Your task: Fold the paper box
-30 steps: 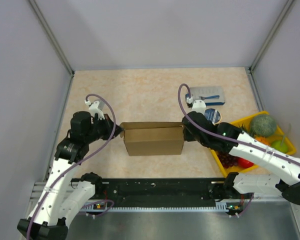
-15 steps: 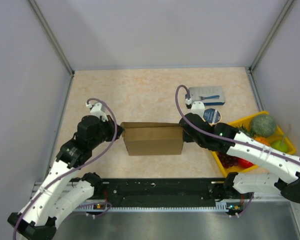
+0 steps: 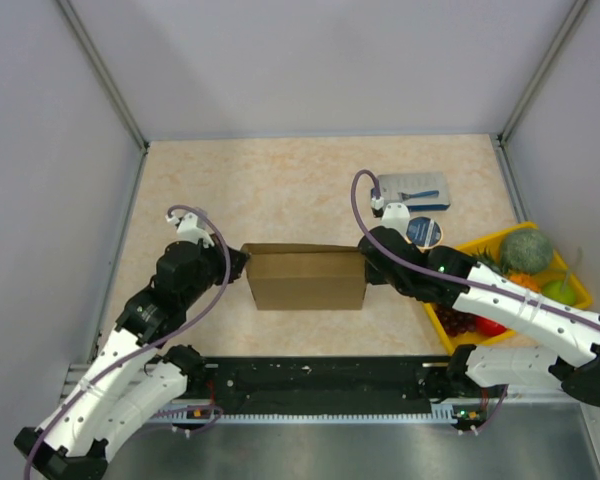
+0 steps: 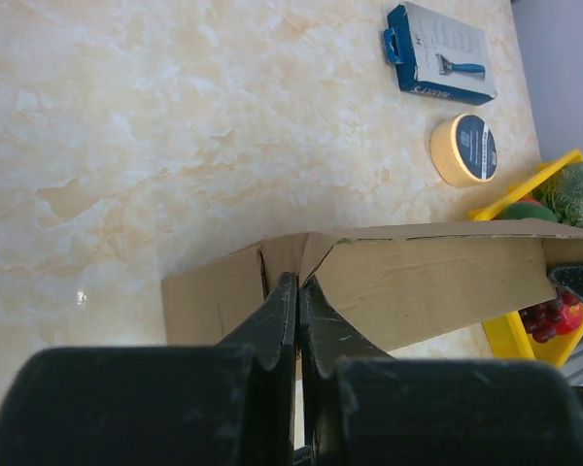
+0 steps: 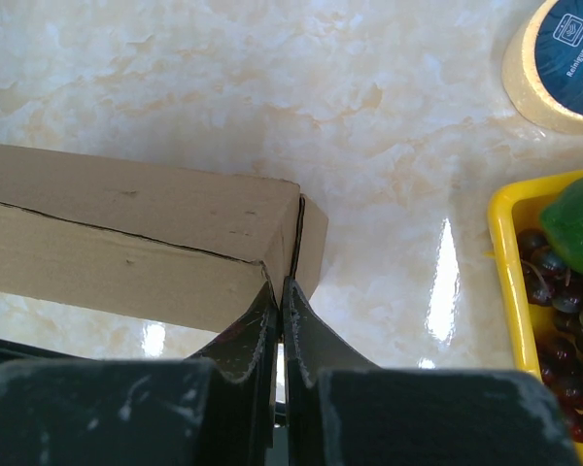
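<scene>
We see the paper box (image 3: 306,278) at mid-frame in the top view, a carton held up above the table (image 3: 280,190). The left gripper (image 3: 242,262) meets its left end and the right gripper (image 3: 367,265) its right end. Both have their fingers pressed together with the tips touching cardboard; whether they pinch a flap we cannot tell.

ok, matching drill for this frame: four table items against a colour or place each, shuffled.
Things:
1 paper box
2 tape roll
3 flat package
4 fruit tray

Descriptions:
A yellow, at the far right in the top view
B blue and white, farthest back
C brown, centre of the scene
D round, cream rim, dark label

Pairs: 1-C, 2-D, 3-B, 4-A
</scene>
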Controlling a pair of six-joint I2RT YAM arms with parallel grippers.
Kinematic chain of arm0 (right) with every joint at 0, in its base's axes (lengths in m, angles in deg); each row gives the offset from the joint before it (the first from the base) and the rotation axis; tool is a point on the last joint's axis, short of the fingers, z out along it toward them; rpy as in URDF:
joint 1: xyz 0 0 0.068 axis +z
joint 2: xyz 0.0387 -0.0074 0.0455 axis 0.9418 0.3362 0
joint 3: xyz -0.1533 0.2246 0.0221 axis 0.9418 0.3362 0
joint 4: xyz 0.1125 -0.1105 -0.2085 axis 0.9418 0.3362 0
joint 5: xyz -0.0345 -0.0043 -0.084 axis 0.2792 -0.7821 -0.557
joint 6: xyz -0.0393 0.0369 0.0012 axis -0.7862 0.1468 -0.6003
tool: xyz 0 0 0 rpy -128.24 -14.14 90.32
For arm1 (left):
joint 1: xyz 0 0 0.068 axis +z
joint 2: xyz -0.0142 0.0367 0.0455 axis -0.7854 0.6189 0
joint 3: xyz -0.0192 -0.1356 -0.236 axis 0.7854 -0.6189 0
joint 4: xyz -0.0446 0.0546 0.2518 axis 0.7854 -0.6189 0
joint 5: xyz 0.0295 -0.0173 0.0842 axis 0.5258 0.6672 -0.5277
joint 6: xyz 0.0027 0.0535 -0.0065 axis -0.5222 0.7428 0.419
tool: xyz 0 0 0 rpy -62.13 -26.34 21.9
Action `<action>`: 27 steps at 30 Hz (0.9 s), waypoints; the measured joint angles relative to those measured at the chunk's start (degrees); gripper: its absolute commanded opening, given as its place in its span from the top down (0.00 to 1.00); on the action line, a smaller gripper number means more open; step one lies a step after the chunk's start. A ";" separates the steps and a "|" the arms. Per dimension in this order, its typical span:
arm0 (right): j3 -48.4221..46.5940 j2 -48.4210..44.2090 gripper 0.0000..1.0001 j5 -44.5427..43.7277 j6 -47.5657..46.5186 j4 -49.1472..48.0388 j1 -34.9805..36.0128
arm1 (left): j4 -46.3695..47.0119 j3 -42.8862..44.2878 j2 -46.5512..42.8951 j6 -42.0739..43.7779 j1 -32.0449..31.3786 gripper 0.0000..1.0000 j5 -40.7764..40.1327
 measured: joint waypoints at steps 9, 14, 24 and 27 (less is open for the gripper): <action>0.02 0.00 1.00 0.02 -0.02 -0.07 0.00 | 0.98 -1.95 -2.27 -4.68 -1.01 1.00 -1.86; 0.02 0.00 1.00 0.02 -0.04 -0.11 0.00 | 0.28 -1.07 -1.01 -7.15 -1.01 1.00 -2.64; 0.13 0.00 1.00 0.04 -0.04 -0.42 0.00 | -1.20 0.70 1.44 -10.95 -1.22 1.00 -3.78; 0.44 -0.35 1.00 0.22 -0.09 -0.70 0.00 | -1.29 0.50 0.81 -9.09 -1.22 1.00 -3.61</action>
